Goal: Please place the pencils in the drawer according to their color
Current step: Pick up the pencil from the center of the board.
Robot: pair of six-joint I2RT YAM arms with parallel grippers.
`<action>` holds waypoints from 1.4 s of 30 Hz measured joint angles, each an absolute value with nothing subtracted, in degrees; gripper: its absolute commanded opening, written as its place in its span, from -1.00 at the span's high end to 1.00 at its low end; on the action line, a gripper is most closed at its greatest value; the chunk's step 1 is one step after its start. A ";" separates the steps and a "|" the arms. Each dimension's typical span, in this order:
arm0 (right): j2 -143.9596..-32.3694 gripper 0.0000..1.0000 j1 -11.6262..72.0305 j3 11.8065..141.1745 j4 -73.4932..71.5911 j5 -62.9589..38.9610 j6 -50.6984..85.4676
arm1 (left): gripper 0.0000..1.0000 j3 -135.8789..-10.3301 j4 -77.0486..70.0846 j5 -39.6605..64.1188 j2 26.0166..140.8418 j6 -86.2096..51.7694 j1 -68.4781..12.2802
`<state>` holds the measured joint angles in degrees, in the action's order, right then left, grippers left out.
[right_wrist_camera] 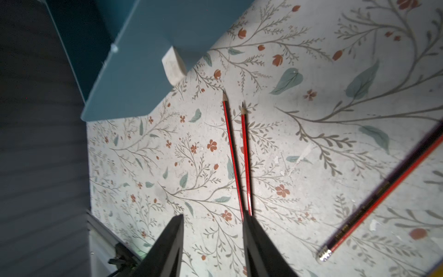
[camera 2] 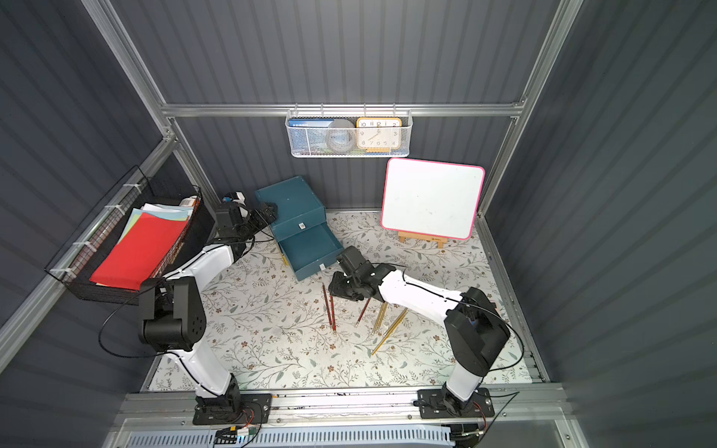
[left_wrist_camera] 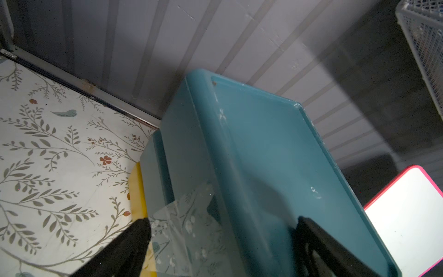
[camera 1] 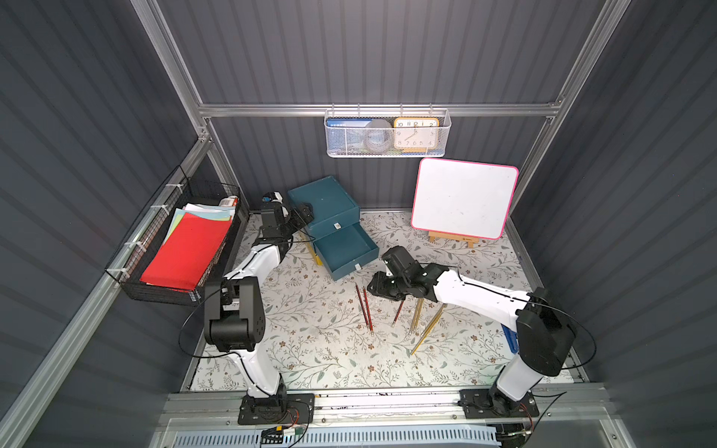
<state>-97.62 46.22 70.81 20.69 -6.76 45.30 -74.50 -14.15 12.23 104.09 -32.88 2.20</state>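
Plainly, the likeliest slip lay with the right gripper [right_wrist_camera: 213,217]. Its black fingers stood apart and empty above the floral-printed mat [camera 1: 310,349]. The two dark red, black-striped pencils [right_wrist_camera: 233,156] lay side by side in front of the teal two-drawer box [camera 1: 329,201], their ends just beside one finger rather than between the pair. A straight descent could, I judged, shove them aside or pinch both crookedly, since thin shafts lying flat offer little to grip.

The left gripper [left_wrist_camera: 223,221] had its fingers apart too, astride a top corner of the box; whether they pressed on it I could not tell. Unbraced, the box might shift when a pencil went in.

By count:
- **Red-striped pencils:** three, the third [right_wrist_camera: 383,195] lying apart from the pair.
- **Gold-yellow pencils [camera 1: 416,316]:** about four or five, farther from the box and too bunched to number surely.
- **Light blue pencils:** none visible.
- **Drawers:** two, the lower drawer [camera 1: 349,267] pulled open and seemingly empty, the upper closed.
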 measured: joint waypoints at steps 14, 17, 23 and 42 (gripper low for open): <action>-108.88 0.16 51.31 78.41 27.07 -2.33 34.59 | -1.00 -74.50 -14.15 12.23 104.09 -32.88 2.20; -110.76 0.16 51.86 79.18 27.55 -2.17 33.63 | -1.00 -74.50 -14.15 12.23 104.09 -32.88 2.20; -113.89 0.18 52.80 80.71 28.27 -1.91 32.21 | -1.00 -74.50 -14.15 12.23 104.09 -32.88 2.20; -118.58 0.43 53.15 83.09 30.02 -0.95 30.52 | -1.00 -74.50 -14.17 12.23 104.09 -32.88 2.20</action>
<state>-118.58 53.15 83.09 30.02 -0.95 30.52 -74.50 -14.17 12.23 104.09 -32.88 2.20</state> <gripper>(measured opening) 0.293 0.994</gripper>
